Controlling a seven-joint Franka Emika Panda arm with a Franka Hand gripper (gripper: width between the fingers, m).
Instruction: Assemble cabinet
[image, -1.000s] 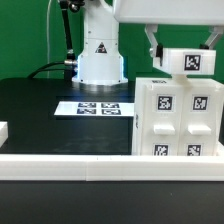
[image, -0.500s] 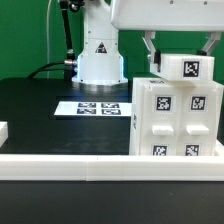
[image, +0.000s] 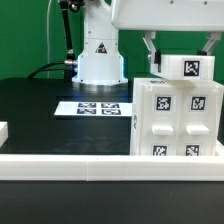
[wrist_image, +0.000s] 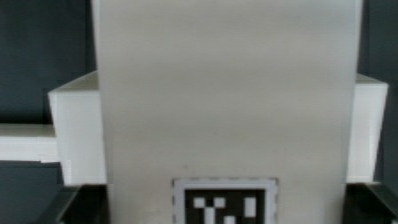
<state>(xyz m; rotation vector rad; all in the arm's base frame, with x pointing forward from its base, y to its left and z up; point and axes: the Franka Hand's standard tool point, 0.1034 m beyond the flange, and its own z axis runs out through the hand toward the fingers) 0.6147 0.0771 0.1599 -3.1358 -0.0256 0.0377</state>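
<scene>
The cabinet (image: 178, 120), a large white box with several tagged panels on its front, stands at the exterior view's right. My gripper (image: 184, 60) is directly above it and shut on a small white tagged block (image: 190, 68). The block sits at the cabinet's top edge; I cannot tell whether it touches. In the wrist view the block (wrist_image: 222, 100) fills the middle as a long white face with its tag near my gripper (wrist_image: 222, 210). The cabinet (wrist_image: 71, 120) shows behind it on both sides. My fingertips show on both sides of the block.
The marker board (image: 98, 107) lies flat on the black table in front of the robot base (image: 100, 60). A long white border rail (image: 70, 162) runs along the front edge. A small white piece (image: 3, 130) shows at the exterior view's far left.
Over the last second my gripper has come down a little with the block, which stayed level at the cabinet's top. No motion in the last half second.
</scene>
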